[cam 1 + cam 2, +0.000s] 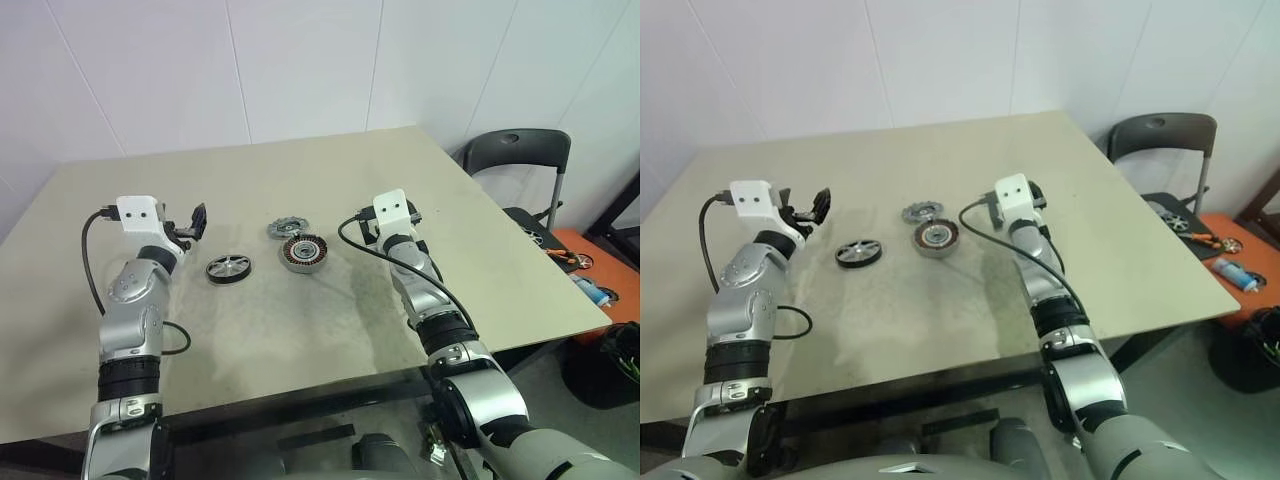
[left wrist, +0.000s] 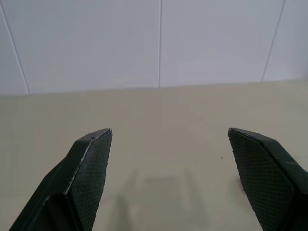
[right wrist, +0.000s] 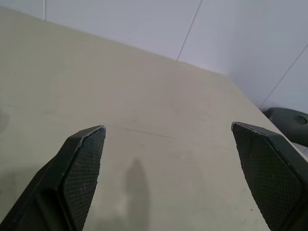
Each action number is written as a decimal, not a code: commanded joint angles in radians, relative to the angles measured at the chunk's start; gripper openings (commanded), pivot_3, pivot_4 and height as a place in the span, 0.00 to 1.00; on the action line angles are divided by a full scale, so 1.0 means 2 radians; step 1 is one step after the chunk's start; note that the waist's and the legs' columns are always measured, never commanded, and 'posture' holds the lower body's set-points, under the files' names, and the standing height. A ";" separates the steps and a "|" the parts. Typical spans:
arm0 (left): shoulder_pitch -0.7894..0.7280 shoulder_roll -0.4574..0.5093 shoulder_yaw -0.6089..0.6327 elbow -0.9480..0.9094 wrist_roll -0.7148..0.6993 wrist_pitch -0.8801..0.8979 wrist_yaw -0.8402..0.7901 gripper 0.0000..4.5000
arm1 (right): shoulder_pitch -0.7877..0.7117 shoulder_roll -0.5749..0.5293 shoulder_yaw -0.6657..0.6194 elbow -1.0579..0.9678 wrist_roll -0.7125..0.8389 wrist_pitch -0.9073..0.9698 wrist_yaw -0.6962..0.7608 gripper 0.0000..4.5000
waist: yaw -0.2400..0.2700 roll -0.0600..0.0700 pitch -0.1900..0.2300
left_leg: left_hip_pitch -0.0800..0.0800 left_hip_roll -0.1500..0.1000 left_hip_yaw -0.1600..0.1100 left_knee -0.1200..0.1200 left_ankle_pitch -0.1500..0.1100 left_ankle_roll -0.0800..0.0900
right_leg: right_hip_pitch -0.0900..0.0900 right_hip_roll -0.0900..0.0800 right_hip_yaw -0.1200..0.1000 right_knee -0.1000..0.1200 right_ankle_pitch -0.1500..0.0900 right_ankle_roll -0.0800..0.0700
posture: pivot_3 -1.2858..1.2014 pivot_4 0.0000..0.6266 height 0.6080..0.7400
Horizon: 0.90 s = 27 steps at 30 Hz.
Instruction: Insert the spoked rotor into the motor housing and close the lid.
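Note:
The spoked rotor [image 1: 229, 267], black-rimmed with silver spokes, lies flat on the beige table [image 1: 300, 190]. To its right sits the motor housing [image 1: 303, 253], with copper windings around a silver centre. The small grey toothed lid [image 1: 286, 228] lies just behind the housing, touching or nearly touching it. My left gripper [image 1: 192, 225] hovers open, behind and left of the rotor, with nothing between its fingers [image 2: 91, 168]. On the right of the housing my right gripper [image 3: 168, 178] is held level, open and empty, with its fingers [image 3: 84, 163] spread wide over bare table.
A dark chair [image 1: 520, 160] stands off the table's right side. Tools lie on an orange surface [image 1: 575, 255] past the right edge. A white wall runs behind the table. Black cables loop from both wrists.

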 commanded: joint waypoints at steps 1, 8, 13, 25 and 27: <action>-0.016 0.005 0.002 0.003 0.002 -0.014 -0.003 0.91 | -0.031 0.003 0.015 -0.027 0.014 -0.014 0.056 0.97 | 0.000 0.000 0.000 | 0.000 0.000 0.000 0.000 0.000 0.000 | 0.000 0.000 0.000 0.000 0.000 0.000 | 0.52 0.00 1.00; -0.019 -0.005 -0.001 0.013 0.003 -0.023 0.002 0.91 | -0.087 -0.003 0.126 -0.050 0.027 -0.033 0.338 0.97 | -0.012 0.000 0.000 | 0.000 0.000 0.000 0.000 0.000 0.000 | 0.000 0.000 0.000 0.000 0.000 0.000 | 0.52 0.00 1.00; -0.006 -0.023 0.005 0.001 0.003 -0.031 0.013 0.91 | -0.164 -0.019 0.177 0.005 0.019 -0.087 0.495 0.97 | -0.010 0.000 0.000 | 0.000 0.000 -0.001 0.000 0.000 0.000 | 0.000 0.000 -0.001 0.000 0.000 0.000 | 0.52 0.00 1.00; 0.064 -0.053 0.023 -0.055 -0.002 -0.041 0.051 0.91 | -0.272 -0.019 0.243 0.258 -0.076 -0.212 0.575 0.97 | -0.008 0.000 0.000 | 0.000 0.000 -0.001 0.000 0.000 0.000 | 0.000 0.000 -0.001 0.000 0.000 0.000 | 0.52 0.00 1.00; 0.068 -0.056 0.024 -0.057 -0.002 -0.042 0.053 0.91 | -0.273 -0.017 0.247 0.277 -0.088 -0.223 0.577 0.97 | -0.009 0.000 0.000 | 0.000 0.000 -0.001 0.000 0.000 0.000 | -0.001 0.000 -0.001 0.000 0.000 0.000 | 0.52 0.00 1.00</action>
